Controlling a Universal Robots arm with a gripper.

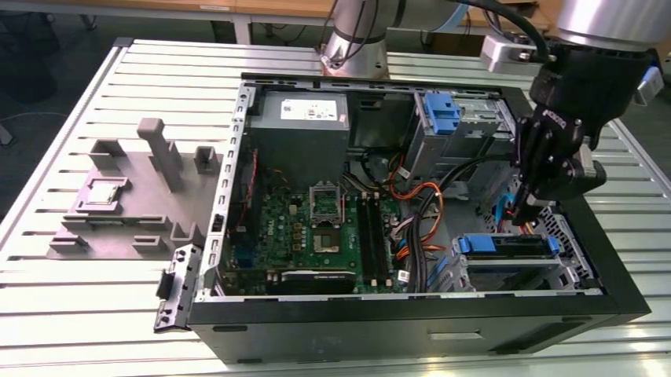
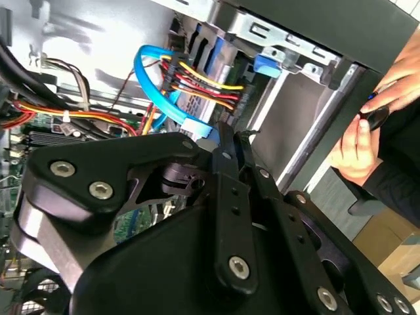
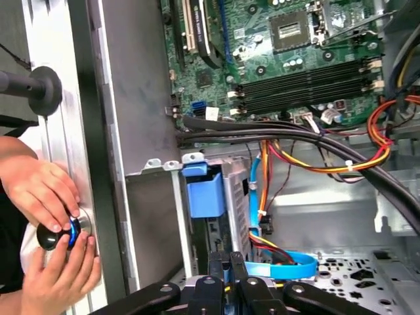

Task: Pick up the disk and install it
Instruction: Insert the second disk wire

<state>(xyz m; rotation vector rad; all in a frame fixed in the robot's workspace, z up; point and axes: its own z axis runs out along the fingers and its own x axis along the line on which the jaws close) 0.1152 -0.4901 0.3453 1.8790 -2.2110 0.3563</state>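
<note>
The disk (image 1: 504,246) sits in the drive cage at the front corner of the open computer case (image 1: 225,236), on the exterior view's right. Its blue bracket faces up into the case. In the first wrist view, you can see the disk (image 3: 205,197) standing edge-on in the metal cage, with the blue bracket on top and the silver body beside it. A flat blue data cable (image 3: 289,268) and a bundle of red, yellow and black power wires (image 3: 262,239) run close beside it.

Your gripper (image 1: 529,206) hangs just above the disk, inside the case wall. In the first wrist view, its fingers (image 3: 215,262) are drawn together on the end of the blue data cable, and the same shows in the second wrist view, where the gripper (image 2: 230,147) points toward the cage and cables.

Further in lies the green motherboard (image 1: 314,228), and beyond it the grey power supply (image 1: 304,114).

Outside the case wall, a person's hands (image 3: 46,197) hold a small black knob (image 3: 51,236).
</note>
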